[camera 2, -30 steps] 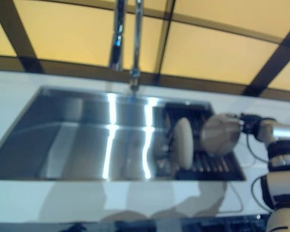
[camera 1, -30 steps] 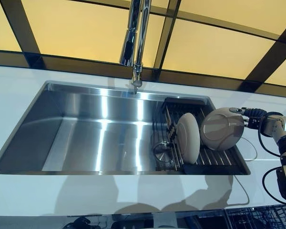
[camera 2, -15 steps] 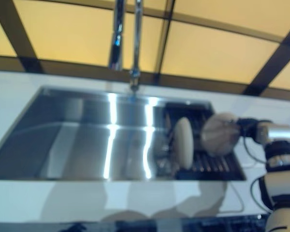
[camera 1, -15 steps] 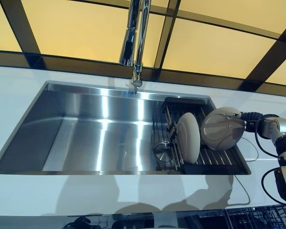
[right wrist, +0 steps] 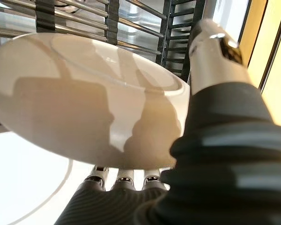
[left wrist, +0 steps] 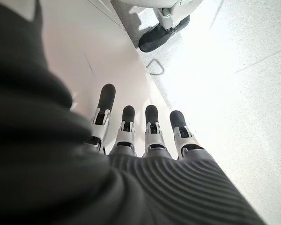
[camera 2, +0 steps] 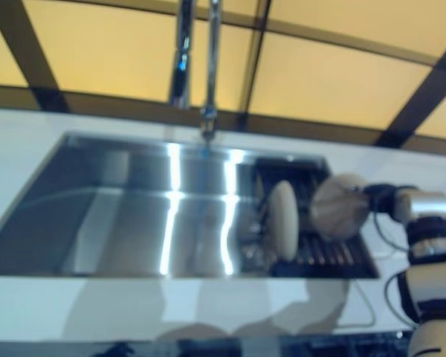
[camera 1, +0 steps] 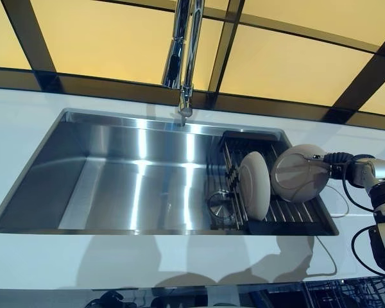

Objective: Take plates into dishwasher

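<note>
Your right hand [camera 1: 339, 168] is open around a plate's rim: in the right wrist view the thumb [right wrist: 214, 51] lies over the upper face of the plate [right wrist: 84, 98] and the fingers [right wrist: 124, 179] sit underneath it, but the hand is not yet closed on that plate. It is on edge, its underside toward the camera, at the right end of the black dish rack [camera 1: 273, 212], which sits in the right part of the steel sink [camera 1: 115, 173]. I cannot tell from these views whether the plate's lower edge touches the rack bars.

A second plate [camera 1: 254, 185] stands upright in the rack, just left of the one at your right hand; the two look close but apart. A small metal ring-shaped thing [camera 1: 219, 204] lies in the sink just left of that plate, by the rack's edge. The tap [camera 1: 183, 58] hangs over the back middle of the sink, and the white counter [camera 1: 64, 256] runs along the front.

Your left hand [left wrist: 131, 136] shows at the bottom edge of the left eye view and in its own wrist view, fingers straight and relaxed, holding nothing, over a pale floor
</note>
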